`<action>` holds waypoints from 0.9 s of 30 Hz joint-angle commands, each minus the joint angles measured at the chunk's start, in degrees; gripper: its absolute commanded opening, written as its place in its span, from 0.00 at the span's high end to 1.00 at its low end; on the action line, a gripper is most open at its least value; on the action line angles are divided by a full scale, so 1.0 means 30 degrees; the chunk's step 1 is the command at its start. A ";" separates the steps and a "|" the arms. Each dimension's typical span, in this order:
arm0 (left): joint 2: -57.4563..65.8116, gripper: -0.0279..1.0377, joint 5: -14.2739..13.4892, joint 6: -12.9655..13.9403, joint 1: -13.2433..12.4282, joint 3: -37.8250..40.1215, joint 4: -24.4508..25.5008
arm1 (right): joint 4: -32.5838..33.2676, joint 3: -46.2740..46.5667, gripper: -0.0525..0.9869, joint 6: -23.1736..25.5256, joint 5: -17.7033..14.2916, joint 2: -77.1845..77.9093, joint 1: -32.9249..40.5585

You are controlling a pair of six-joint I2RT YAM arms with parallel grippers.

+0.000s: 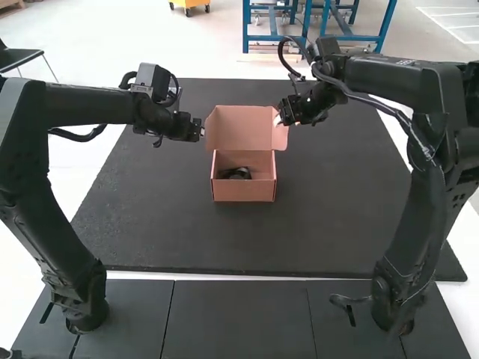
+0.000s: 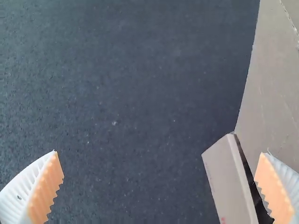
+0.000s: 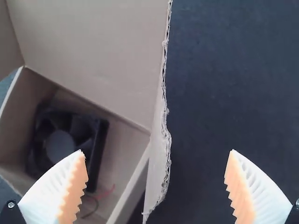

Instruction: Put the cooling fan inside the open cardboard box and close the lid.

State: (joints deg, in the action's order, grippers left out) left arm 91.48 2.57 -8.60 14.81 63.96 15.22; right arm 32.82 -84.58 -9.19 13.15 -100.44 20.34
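Cardboard box (image 1: 243, 187): plain pale tan, inside and out. Lid (image 1: 241, 127): same tan, with a lighter corrugated cut edge.
Cooling fan (image 3: 60, 140): black. Wires (image 3: 100, 192): thin, red and black.
Mat (image 1: 150, 202): dark charcoal, finely flecked with paler specks.
Worktop (image 1: 75, 164): white around the mat, with dark grey panels along the near edge.
Left arm (image 1: 75, 105), right arm (image 1: 404, 78): black.
Left tool (image 2: 159, 156), right tool (image 3: 155, 154): white ribbed fingers (image 3: 44, 196), orange toothed pads (image 3: 72, 186).

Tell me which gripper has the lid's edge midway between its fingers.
The right gripper: the lid edge is centred there; at the left gripper, cardboard hugs one finger.
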 commanded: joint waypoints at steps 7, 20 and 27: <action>0.0473 0.07 0.0199 0.0230 0.0191 0.1149 -0.0123 | 0.0574 -0.1310 0.53 0.0075 0.1155 -0.0796 -0.0451; 0.0443 0.07 0.0492 0.0230 0.0279 0.1208 0.0258 | 0.0897 -0.1808 0.82 0.0017 0.1975 -0.0913 -0.0422; 0.0297 0.07 0.0931 0.0201 0.0660 0.1266 0.0609 | 0.1365 -0.2013 0.84 -0.0013 0.2180 -0.0913 -0.0275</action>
State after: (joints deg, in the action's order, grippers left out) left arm 91.98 4.10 -8.58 15.81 65.25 17.08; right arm 36.73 -88.36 -9.06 18.15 -103.39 20.32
